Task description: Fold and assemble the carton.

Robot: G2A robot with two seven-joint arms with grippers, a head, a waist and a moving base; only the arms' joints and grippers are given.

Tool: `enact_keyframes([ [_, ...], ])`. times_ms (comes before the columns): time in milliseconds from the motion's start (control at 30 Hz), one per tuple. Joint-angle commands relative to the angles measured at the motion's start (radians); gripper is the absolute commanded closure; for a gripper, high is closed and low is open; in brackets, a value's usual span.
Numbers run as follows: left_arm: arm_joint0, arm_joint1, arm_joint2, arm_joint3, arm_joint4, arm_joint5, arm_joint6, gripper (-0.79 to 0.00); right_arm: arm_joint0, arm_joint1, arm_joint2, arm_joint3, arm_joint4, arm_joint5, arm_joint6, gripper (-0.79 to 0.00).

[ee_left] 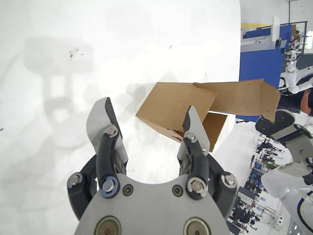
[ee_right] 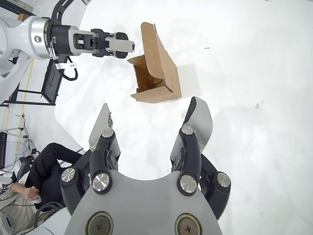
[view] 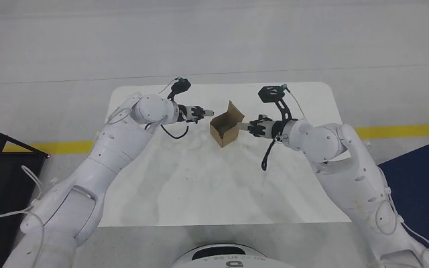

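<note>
Over the white surface [view: 201,194], the left pincer [ee_left: 149,106] and right pincer [ee_right: 149,102] hung spread apart and empty, flanking the open carton [view: 226,127] that sat toward the far edge, so folding its raised flap [ee_right: 152,50] likely called for steadying one wall while pushing gently.

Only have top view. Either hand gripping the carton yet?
Observer: No. Left wrist view shows the left hand open, nothing between its fingers.
Operator: And the other?
Observer: The right hand is open too; the carton sits ahead of its fingertips, not between them.
Operator: Carton closed up?
Observer: No. Right wrist view looks into its open end; one long flap stands up, unfolded.
</note>
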Motion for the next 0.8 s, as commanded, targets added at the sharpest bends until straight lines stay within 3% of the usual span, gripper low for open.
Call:
enact_keyframes([
  [0,-0.002,-0.008,0.011,-0.002,-0.009,0.005,-0.020,-0.523,-0.002,0.000,-0.002,-0.004,-0.010,0.009,0.006,-0.582],
  [400,0.014,-0.015,0.007,-0.037,-0.063,0.041,-0.164,-0.517,0.014,0.003,0.003,0.008,-0.026,0.095,0.083,-0.560],
  [467,0.024,-0.015,0.007,-0.053,-0.062,0.047,-0.167,-0.474,0.021,0.003,-0.005,0.013,-0.037,0.107,0.100,-0.563],
  [567,0.035,-0.016,0.002,-0.070,-0.067,0.059,-0.154,-0.348,0.033,0.002,-0.021,0.016,-0.056,0.123,0.121,-0.566],
  [767,0.046,-0.010,-0.039,-0.095,-0.129,0.045,-0.188,-0.360,0.053,-0.001,-0.043,0.027,-0.073,0.143,0.136,-0.573],
])
